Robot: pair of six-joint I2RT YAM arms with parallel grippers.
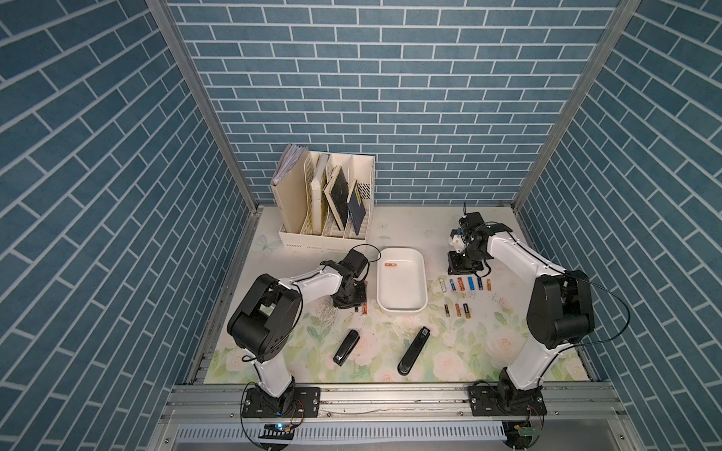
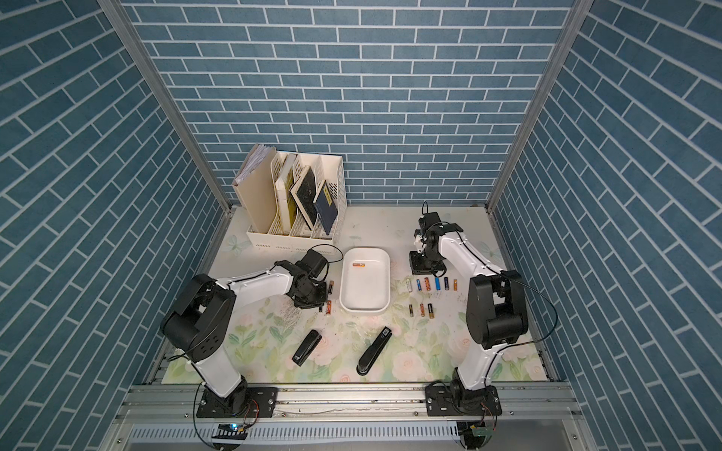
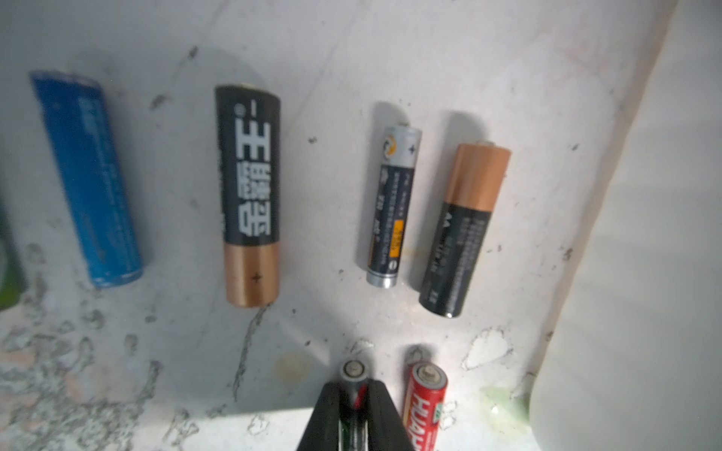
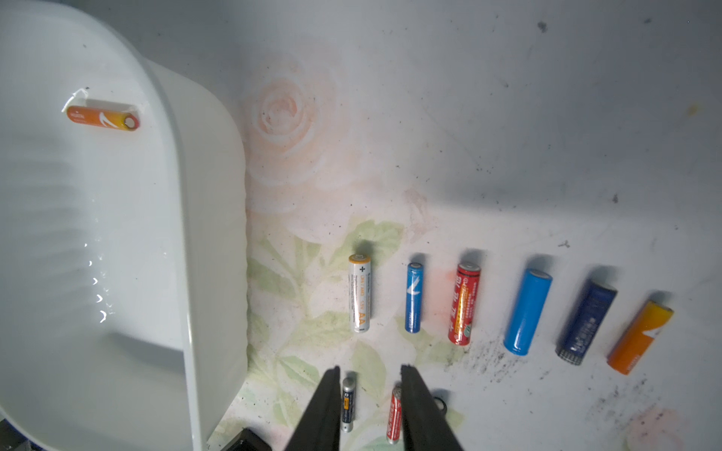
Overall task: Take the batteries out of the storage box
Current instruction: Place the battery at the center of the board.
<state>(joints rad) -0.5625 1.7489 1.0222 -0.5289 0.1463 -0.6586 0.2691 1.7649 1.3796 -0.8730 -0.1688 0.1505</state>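
Note:
The white storage box (image 1: 402, 310) (image 2: 363, 309) sits mid-table with one orange battery (image 1: 390, 265) (image 4: 102, 117) lying in it. My left gripper (image 3: 353, 384) (image 1: 351, 302) is low over the table, left of the box, shut on a dark battery (image 3: 353, 371). A red battery (image 3: 426, 406) lies beside it, and several more batteries (image 3: 250, 195) lie ahead. My right gripper (image 4: 369, 369) (image 1: 464, 271) hangs open and empty, right of the box and above the table. Two rows of batteries (image 1: 465, 284) (image 4: 465, 304) lie there.
A cream file organizer (image 1: 326, 199) with books stands at the back left. Two black staplers (image 1: 346, 347) (image 1: 414, 351) lie near the front. The box wall (image 3: 644, 273) stands close beside the left gripper.

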